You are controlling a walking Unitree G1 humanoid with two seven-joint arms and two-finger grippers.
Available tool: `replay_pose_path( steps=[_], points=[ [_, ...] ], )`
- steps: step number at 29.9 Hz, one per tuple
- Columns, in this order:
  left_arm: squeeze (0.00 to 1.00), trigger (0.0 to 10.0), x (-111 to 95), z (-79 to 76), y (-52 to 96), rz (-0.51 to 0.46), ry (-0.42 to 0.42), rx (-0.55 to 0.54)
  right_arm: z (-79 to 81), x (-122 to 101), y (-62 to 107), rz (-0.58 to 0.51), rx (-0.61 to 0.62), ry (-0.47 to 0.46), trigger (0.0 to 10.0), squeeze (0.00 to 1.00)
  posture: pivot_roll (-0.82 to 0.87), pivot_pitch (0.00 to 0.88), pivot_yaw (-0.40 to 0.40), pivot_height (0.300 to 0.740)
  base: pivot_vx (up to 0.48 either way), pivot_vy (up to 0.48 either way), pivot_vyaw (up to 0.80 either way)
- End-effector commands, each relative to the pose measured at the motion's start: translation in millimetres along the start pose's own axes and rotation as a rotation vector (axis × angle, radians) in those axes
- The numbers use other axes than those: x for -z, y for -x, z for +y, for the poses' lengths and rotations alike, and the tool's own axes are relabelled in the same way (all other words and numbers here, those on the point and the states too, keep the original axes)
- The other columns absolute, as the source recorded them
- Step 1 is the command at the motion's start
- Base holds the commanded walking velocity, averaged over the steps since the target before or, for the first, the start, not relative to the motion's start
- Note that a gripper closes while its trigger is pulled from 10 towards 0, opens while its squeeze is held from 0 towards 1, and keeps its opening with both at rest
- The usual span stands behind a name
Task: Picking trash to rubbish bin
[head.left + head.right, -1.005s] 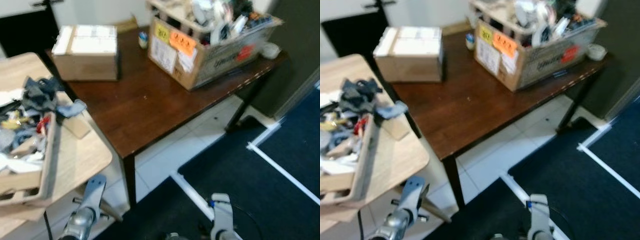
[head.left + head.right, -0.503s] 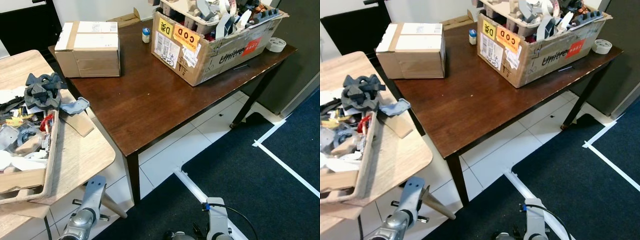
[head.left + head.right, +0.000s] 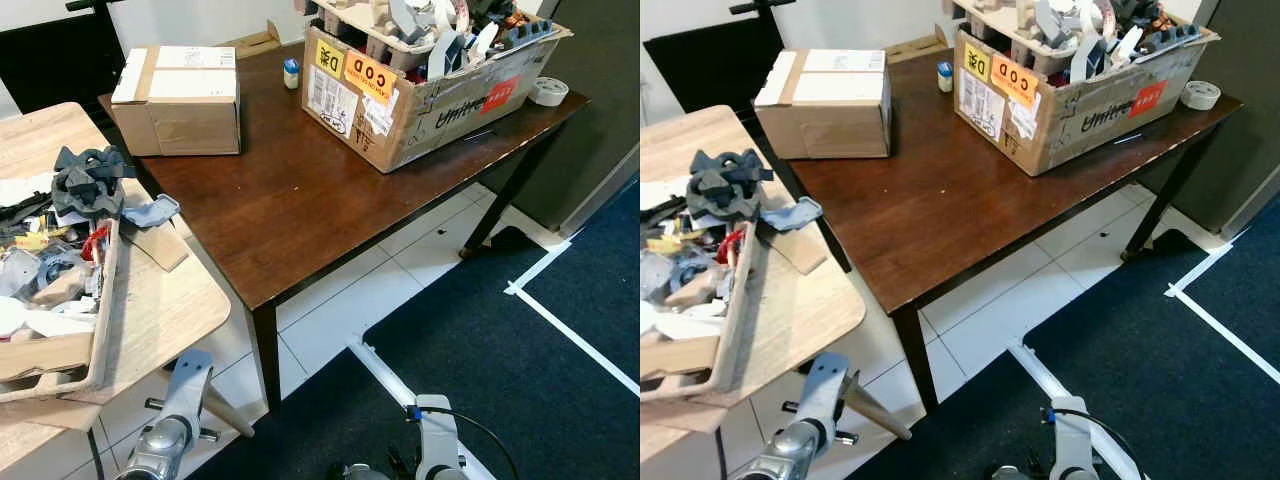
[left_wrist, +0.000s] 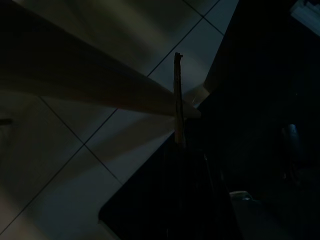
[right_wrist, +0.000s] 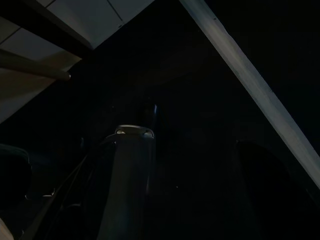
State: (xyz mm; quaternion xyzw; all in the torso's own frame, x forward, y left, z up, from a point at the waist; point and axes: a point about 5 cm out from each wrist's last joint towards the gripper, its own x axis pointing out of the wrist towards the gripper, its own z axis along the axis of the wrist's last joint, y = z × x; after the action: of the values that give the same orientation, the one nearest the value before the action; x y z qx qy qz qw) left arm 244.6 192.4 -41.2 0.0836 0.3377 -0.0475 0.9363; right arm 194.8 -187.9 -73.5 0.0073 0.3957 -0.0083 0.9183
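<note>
Cardboard clutter everywhere and no bin in sight: your trash sits in the wooden tray [image 3: 98, 300] on the left desk [image 3: 170, 300], both arms hang idle, fingers' state can't tell, so you risk grabbing non-trash.

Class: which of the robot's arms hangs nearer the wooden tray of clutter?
Left. The left arm hangs just below the wooden tray; the right arm hangs farther away.
</note>
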Motion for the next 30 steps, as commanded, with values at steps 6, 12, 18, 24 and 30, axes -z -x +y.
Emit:
replay_pose_path(
  steps=[6,12,18,24,30],
  points=[
    [0.00,10.0,11.5,-2.2,2.8,0.034,0.035,0.000,-2.7,9.8,2.9,0.030,0.001,0.010,10.0,0.00,0.10,0.180,-0.004,0.740,0.000,-0.186,0.00],
    [0.00,10.0,10.2,-2.0,2.5,0.031,0.038,-0.001,-2.4,9.1,2.6,0.030,0.001,0.011,10.0,0.00,0.10,0.181,-0.004,0.740,0.000,-0.371,0.00],
    [0.00,10.0,10.2,-1.4,2.6,0.031,0.037,0.000,-1.7,8.8,2.4,0.029,0.002,0.010,10.0,0.00,0.10,0.182,-0.001,0.740,0.000,-0.480,0.00],
    [0.00,10.0,9.9,-1.1,2.4,0.032,0.037,0.001,-1.9,9.3,2.6,0.029,0.004,0.007,10.0,0.00,0.09,0.183,0.003,0.740,0.000,-0.480,0.00],
    [0.00,10.0,8.9,-1.4,2.0,0.032,0.038,0.002,-2.2,9.5,2.7,0.030,0.006,0.006,10.0,0.00,0.09,0.182,0.003,0.740,0.000,-0.480,0.00]
  ],
)
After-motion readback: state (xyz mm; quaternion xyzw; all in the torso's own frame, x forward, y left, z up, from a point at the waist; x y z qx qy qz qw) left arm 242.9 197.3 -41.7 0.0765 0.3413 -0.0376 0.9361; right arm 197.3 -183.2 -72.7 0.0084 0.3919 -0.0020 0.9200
